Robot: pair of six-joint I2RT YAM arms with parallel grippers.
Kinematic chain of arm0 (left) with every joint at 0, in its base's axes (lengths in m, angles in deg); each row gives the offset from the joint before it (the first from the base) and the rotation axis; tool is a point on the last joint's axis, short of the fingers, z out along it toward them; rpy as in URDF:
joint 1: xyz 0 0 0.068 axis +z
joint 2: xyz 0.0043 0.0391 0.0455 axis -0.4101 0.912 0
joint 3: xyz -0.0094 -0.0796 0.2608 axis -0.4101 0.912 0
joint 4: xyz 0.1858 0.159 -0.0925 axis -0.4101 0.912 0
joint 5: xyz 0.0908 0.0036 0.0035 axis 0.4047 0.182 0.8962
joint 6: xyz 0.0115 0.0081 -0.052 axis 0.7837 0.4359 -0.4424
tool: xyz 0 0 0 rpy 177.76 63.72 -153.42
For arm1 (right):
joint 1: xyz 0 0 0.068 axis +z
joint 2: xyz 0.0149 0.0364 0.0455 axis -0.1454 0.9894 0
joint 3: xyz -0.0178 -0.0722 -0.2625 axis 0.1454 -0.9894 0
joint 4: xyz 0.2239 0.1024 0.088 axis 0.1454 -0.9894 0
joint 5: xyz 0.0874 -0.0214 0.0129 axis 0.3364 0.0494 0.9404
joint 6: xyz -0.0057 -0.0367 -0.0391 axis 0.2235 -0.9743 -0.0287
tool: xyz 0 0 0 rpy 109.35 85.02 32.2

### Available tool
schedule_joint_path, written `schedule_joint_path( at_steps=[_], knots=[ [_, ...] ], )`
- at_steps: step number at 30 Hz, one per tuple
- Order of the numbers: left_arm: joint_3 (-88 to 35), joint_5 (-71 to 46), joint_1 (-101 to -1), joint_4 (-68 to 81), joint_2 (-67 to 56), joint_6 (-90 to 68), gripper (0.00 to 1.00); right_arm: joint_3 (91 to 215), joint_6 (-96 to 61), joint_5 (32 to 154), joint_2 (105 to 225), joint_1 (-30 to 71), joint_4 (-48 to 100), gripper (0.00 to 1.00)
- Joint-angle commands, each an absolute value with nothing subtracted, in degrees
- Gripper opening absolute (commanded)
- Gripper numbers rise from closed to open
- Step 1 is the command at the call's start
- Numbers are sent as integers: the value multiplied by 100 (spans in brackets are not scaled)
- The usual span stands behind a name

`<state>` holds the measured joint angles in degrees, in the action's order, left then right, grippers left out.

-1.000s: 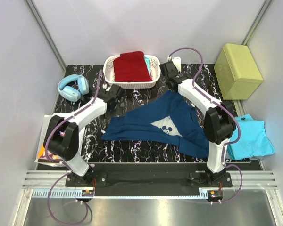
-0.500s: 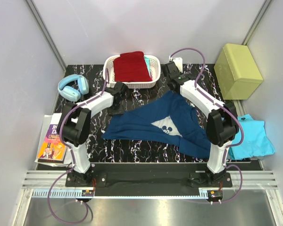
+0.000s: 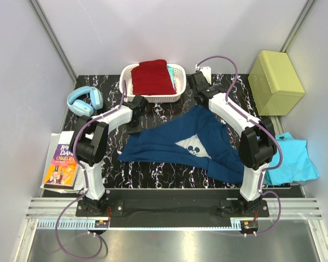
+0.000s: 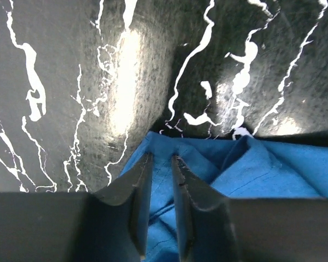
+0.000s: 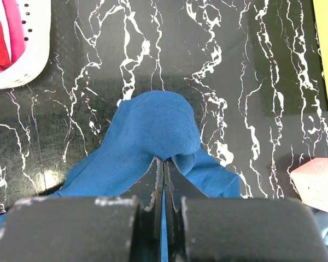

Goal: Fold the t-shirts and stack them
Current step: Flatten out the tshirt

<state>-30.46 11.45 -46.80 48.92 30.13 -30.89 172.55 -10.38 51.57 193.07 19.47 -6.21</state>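
While right jaws pinch navy t-shirt (image 3: 175, 144): one red t-shirt (image 3: 152, 76), one turquoise (image 3: 290, 158).

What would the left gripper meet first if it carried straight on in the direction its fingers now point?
The navy blue t-shirt: the left gripper has its fingertips right over that shirt's edge. Just past it lies the bare black marbled table. How far below the tips the cloth sits is unclear.

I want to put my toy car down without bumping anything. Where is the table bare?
Bare: the front strip of table between the blue shirt and the near edge. The middle is crowded with the blue shirt, left arm and right arm; the back has the basket and headphones.
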Motion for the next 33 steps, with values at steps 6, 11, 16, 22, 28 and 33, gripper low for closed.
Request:
schedule_joint_path(
  at_steps=[6,11,16,22,28,33],
  knots=[
    [-3178,1066,-4645,4743,3105,-3059,0,17223,-1044,5105,19023,1941,-387,0],
    [-3108,1215,-4645,4761,2578,-3059,0,17179,-1053,5096,18883,1950,-370,0],
    [-3203,1373,-4645,4892,1700,-3006,0,17241,-1097,5088,18602,1950,-404,0],
    [-3984,1620,-4645,5323,882,-2866,0,17601,-1088,5035,18189,1985,-632,0],
    [-4644,1708,-4653,5587,223,-2883,0,17952,-1211,4762,17662,2099,-800,0],
    [-4979,1690,-4671,5771,-174,-2900,0,18348,-1325,4613,17240,2205,-1019,0]
  ],
)
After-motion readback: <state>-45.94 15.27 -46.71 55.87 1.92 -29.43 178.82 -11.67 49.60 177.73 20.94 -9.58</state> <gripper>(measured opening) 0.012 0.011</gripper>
